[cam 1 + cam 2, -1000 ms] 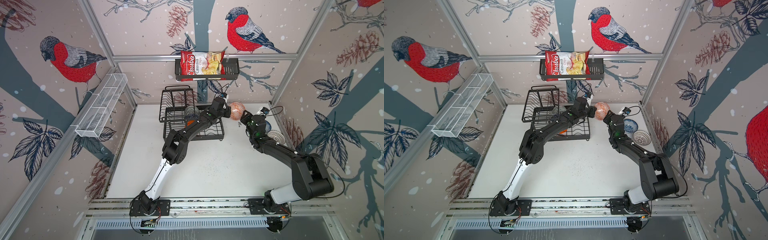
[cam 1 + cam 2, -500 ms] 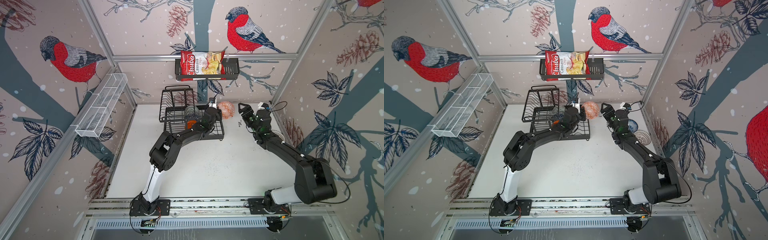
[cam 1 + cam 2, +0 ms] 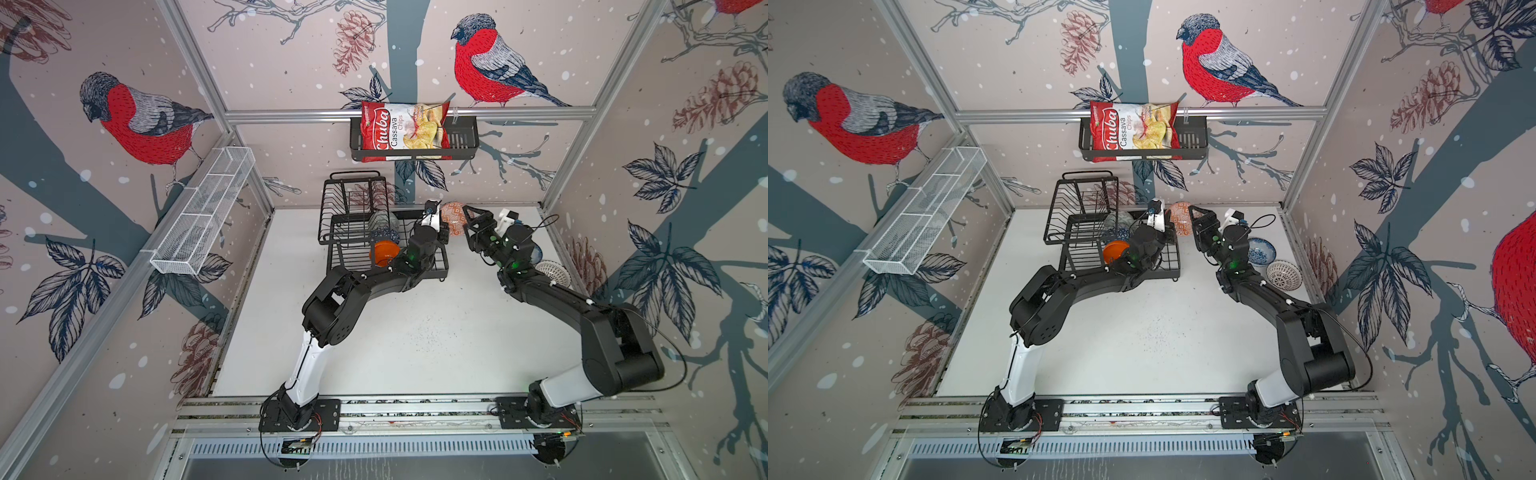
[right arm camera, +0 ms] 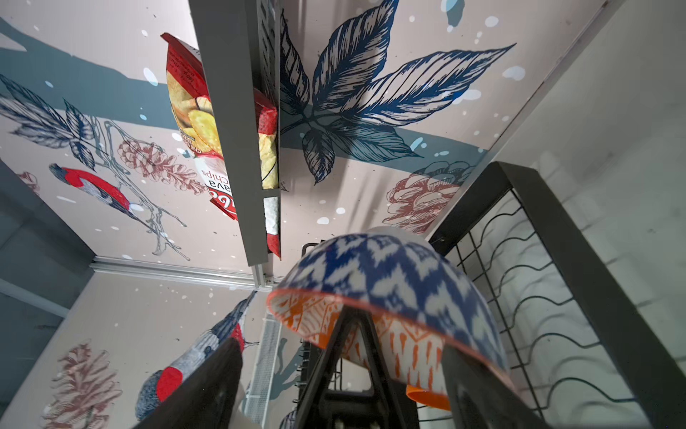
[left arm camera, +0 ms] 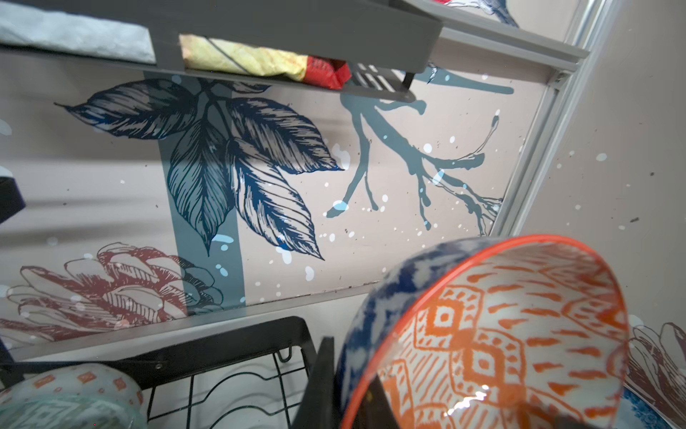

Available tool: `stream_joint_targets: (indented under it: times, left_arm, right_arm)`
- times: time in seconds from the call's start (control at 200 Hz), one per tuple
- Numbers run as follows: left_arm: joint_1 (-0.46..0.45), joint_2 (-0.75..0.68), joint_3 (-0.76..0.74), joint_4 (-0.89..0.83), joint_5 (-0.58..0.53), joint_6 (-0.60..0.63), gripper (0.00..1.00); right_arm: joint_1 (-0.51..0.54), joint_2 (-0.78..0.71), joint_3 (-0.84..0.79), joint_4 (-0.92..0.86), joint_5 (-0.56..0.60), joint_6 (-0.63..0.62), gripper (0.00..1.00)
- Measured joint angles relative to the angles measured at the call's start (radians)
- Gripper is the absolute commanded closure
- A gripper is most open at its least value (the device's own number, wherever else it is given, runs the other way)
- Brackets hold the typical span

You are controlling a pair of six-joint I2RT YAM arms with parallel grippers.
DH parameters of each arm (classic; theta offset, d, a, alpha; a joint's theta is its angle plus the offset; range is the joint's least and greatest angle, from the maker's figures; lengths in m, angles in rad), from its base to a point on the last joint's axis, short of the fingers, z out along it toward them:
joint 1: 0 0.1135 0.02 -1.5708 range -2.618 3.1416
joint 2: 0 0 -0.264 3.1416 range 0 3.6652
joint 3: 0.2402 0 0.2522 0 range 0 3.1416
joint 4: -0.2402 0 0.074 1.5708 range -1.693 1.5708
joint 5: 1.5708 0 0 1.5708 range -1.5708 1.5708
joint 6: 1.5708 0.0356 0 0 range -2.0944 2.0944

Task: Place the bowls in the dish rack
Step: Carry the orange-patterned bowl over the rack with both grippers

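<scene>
In both top views the left claw (image 3: 445, 228) pinches the salmon bowl (image 3: 454, 214) by its rim, aloft near the rack (image 3: 353, 193)'s right end. The right claw (image 3: 474, 216) gapes empty just beside it. The step looks like handing it over; next the right claw must close on it and the left let go, with three bowls (image 3: 384, 249) standing in the rack. On the table (image 3: 1163, 332) wait two more bowls (image 3: 1260, 251). Left wrist: bowl tilted, rack wires under it. Right wrist: bowl beyond spread jaws, chips basket (image 4: 237, 148) overhead.
</scene>
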Motion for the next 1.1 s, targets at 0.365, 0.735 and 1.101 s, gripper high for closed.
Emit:
stream_joint_targets:
  times: [0.365, 0.735, 1.101]
  left_arm:
    - [-0.048, 0.011, -0.034, 0.133, -0.092, 0.142, 1.00]
    - [-0.054, -0.002, -0.105, 0.227, -0.117, 0.198, 1.00]
    - [-0.053, -0.019, -0.136, 0.214, -0.150, 0.231, 0.74]
  right_arm:
    - [0.003, 0.099, 0.077, 0.145, -0.042, 0.099, 0.34]
    - [-0.007, 0.059, 0.052, 0.119, -0.072, 0.097, 0.85]
    - [0.003, 0.079, 0.039, 0.173, -0.131, 0.116, 0.99]
